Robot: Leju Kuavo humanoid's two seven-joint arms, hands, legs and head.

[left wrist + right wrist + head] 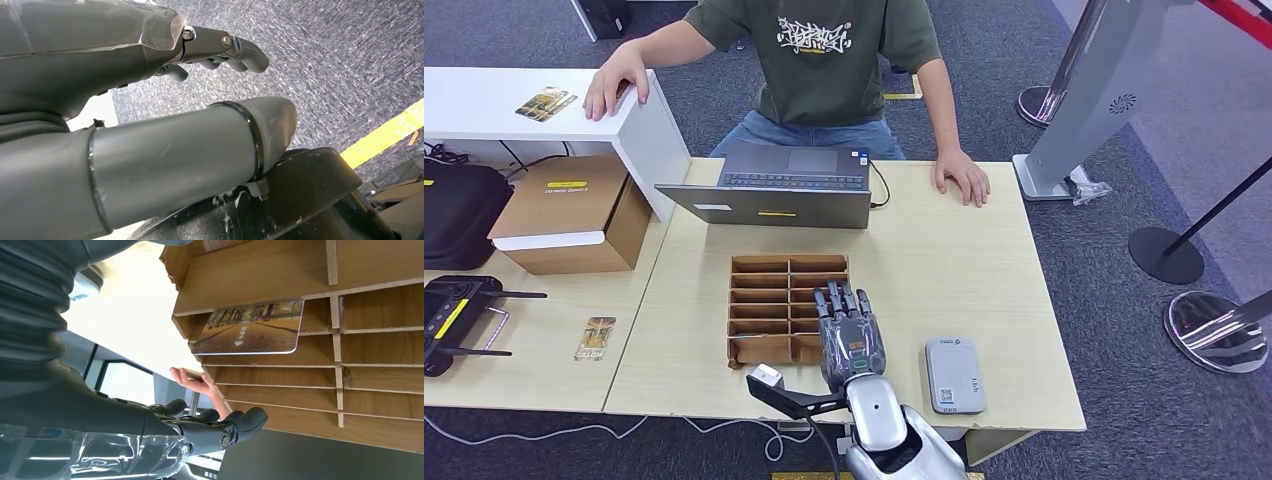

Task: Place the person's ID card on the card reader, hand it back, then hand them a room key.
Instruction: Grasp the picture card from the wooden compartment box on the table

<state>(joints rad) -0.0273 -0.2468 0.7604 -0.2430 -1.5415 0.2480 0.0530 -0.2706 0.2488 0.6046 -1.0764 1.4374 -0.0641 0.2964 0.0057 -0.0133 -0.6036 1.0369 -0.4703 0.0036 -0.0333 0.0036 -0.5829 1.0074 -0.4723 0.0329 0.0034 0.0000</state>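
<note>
Your head camera sits high and looks forward and down across the light wooden table (944, 260), with the person (824, 70) seated at twelve o'clock beyond the laptop (774, 190). Your right wrist camera rides close behind the right hand (849, 340), turned upside down, looking into the slotted wooden organizer (300, 390) at very short range. The organizer (769, 310) at table centre is what these two views share. Your left wrist camera hangs beside your body, facing down at grey carpet (340, 65), close behind the left hand (215, 50).
</note>
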